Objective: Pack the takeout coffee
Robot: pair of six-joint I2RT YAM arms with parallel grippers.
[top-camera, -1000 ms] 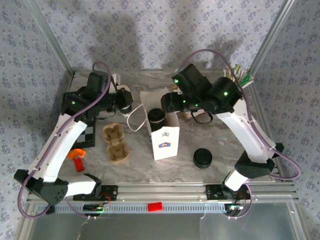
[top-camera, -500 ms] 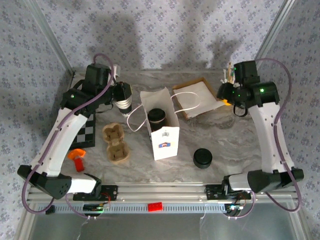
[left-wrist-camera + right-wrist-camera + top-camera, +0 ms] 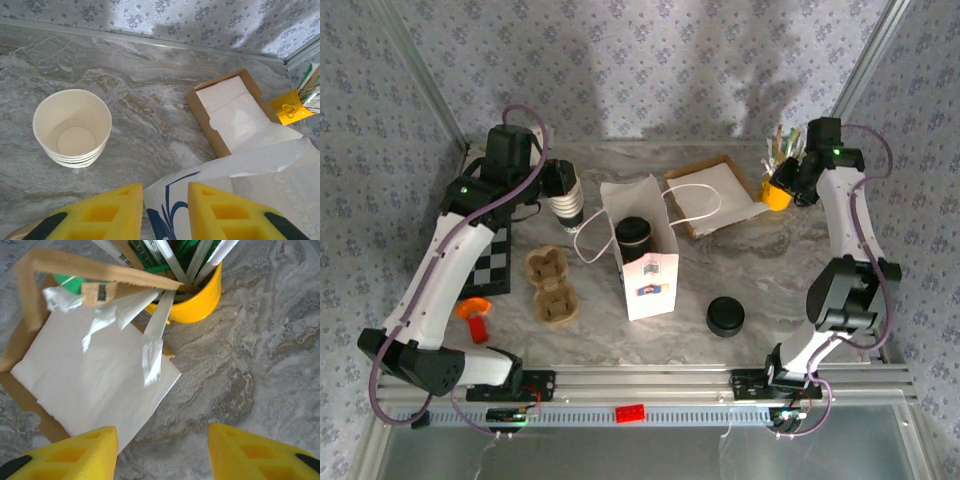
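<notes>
Top external: lidded coffee cup (image 3: 633,233) sits in white bag (image 3: 655,282) at centre of table (image 3: 775,285); left jaws and right jaws spread, empty.

A lab-style robot booth: aluminium frame (image 3: 650,379), wallpapered panels (image 3: 640,60), marble-look tabletop (image 3: 770,270).

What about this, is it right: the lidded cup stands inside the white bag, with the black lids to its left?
No. The lidded cup stands inside the white bag, but the black lids lie to its right, as the top view shows.
</notes>
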